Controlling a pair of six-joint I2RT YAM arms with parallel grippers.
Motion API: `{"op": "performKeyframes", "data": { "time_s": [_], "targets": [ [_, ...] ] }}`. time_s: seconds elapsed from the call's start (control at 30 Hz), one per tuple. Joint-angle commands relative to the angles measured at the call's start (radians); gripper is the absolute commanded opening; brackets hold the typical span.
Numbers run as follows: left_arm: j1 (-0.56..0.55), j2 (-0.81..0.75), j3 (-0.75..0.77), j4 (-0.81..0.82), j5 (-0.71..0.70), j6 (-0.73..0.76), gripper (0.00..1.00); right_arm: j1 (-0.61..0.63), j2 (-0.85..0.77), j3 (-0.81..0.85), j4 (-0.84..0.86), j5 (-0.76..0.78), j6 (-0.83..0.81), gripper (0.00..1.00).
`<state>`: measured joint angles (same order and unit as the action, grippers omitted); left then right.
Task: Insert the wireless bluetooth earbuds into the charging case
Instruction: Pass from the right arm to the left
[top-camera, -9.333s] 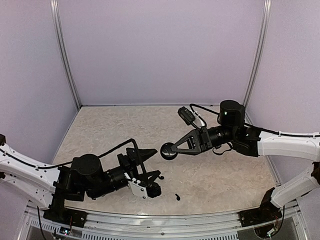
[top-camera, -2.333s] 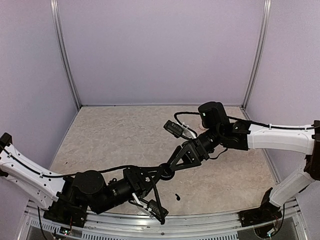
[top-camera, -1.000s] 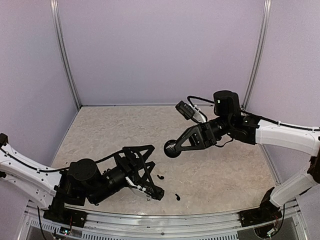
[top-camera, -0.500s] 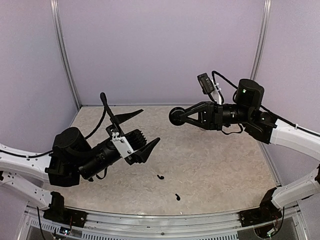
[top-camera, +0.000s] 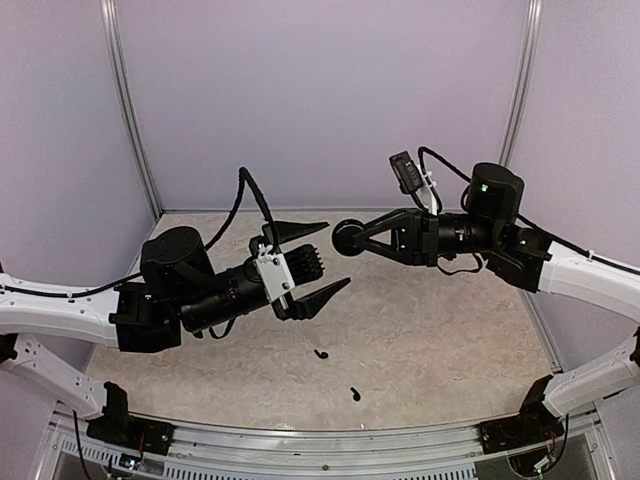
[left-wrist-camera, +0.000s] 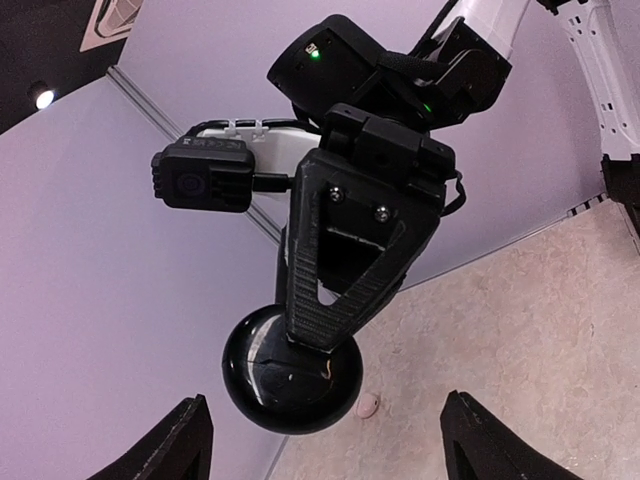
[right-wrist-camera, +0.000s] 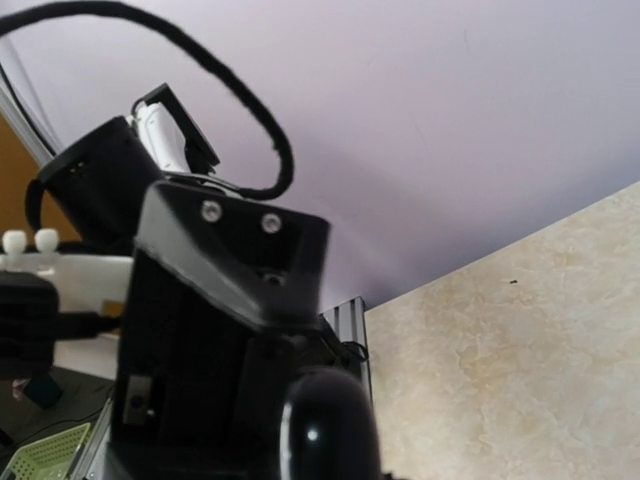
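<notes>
Beige tabletop (top-camera: 450, 330) bears both glossy earbuds (top-camera: 320, 353), outside the round black charging case (left-wrist-camera: 268, 385) clenched aloft by right gripper (top-camera: 362, 240); left gripper (top-camera: 335, 255) gapes.

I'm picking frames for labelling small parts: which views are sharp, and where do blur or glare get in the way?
Top external: even soft light, earbuds tiny but distinct. Left wrist: charging case sharp, faint reflections on its gloss. Right wrist: the case close to the lens, dark and blurred, one small glare spot.
</notes>
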<state>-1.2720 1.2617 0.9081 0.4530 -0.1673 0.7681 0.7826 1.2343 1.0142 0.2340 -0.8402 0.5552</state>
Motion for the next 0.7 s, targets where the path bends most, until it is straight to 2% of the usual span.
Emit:
{"op": "performKeyframes", "data": {
  "time_s": [0.0,0.27,0.5,0.67],
  "targets": [
    [0.010,0.011,0.030,-0.004,0.048,-0.030,0.77,0.025,-0.001,-0.017,0.015,0.028,-0.001,0.11],
    [0.011,0.068,0.062,0.003,-0.026,0.017,0.66,0.047,0.007,-0.035,0.051,0.042,0.026,0.11],
    [0.011,0.097,0.070,0.020,-0.058,0.042,0.60,0.050,0.000,-0.042,0.061,0.047,0.033,0.11],
    [0.012,0.108,0.071,0.036,-0.064,0.052,0.49,0.050,-0.004,-0.048,0.062,0.042,0.038,0.14]
  ]
}}
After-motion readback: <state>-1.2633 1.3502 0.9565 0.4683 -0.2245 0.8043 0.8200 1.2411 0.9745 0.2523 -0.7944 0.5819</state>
